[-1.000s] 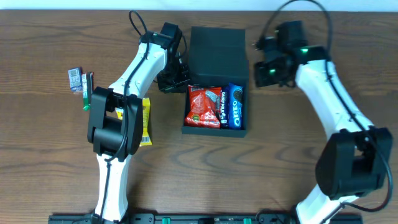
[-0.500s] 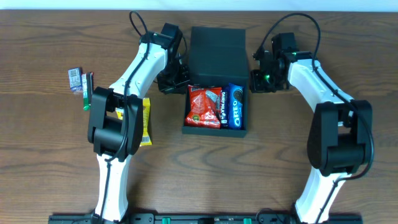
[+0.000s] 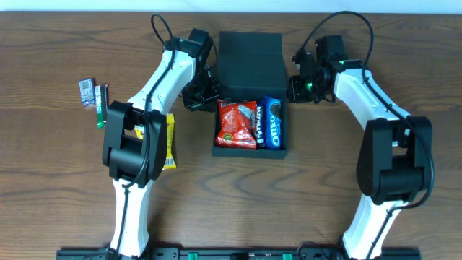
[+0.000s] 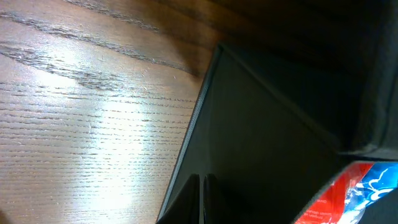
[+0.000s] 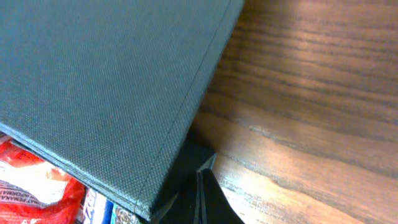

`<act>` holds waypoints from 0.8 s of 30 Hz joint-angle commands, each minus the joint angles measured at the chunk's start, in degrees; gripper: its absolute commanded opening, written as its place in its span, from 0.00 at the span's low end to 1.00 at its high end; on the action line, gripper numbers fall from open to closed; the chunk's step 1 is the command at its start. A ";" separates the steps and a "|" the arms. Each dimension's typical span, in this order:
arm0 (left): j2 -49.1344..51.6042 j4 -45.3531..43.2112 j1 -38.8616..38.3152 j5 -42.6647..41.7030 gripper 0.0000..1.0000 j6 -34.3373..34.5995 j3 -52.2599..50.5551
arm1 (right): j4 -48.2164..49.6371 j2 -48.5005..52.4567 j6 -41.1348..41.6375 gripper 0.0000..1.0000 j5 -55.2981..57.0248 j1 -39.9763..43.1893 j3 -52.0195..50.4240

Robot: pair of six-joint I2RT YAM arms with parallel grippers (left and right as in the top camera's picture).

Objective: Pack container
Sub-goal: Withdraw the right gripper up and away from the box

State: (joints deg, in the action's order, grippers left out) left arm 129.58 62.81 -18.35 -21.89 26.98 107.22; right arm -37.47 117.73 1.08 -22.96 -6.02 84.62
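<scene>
The container is a dark box in the middle of the table, its flap lid raised at the back. A red snack packet and a blue Oreo packet lie in its tray. My left gripper is shut at the container's left side; in the left wrist view its fingers lie against the dark wall, with the red packet at the right. My right gripper is shut at the container's right side; its fingers sit just below the lid.
A yellow packet lies left of the container beside my left arm. Two small packets and a dark stick packet lie at the far left. The wooden table extends on all sides.
My right gripper has moved left and now sits against the container's right side. The left arm has barely moved. The packets in the tray are unchanged.
</scene>
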 commanded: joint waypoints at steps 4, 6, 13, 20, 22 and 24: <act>0.42 0.22 -1.90 -1.73 0.06 0.26 -0.26 | 0.52 -0.15 0.11 0.02 -4.48 -1.55 -0.07; 0.42 0.44 -1.97 -1.73 0.06 0.28 -0.26 | 0.87 -0.15 -0.17 0.02 -4.50 -1.49 -0.07; 0.42 1.03 -1.92 -0.98 0.06 0.50 -0.26 | 1.27 -0.15 -1.16 0.02 -4.20 -1.42 -0.04; -3.69 0.55 -0.39 9.42 0.06 0.90 0.74 | -1.86 -1.53 -1.14 0.02 -0.68 0.79 2.75; -6.99 -0.33 -0.13 14.78 0.06 0.92 1.01 | -2.84 -3.08 -1.16 0.01 2.49 1.62 4.20; -10.73 -1.05 -0.07 20.70 0.06 0.94 1.01 | -3.08 -5.07 -1.18 0.02 4.57 2.62 5.35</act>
State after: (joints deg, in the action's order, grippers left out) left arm 126.13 62.11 -18.87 -10.98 27.20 107.22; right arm -40.53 117.08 0.62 -21.34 -4.91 87.09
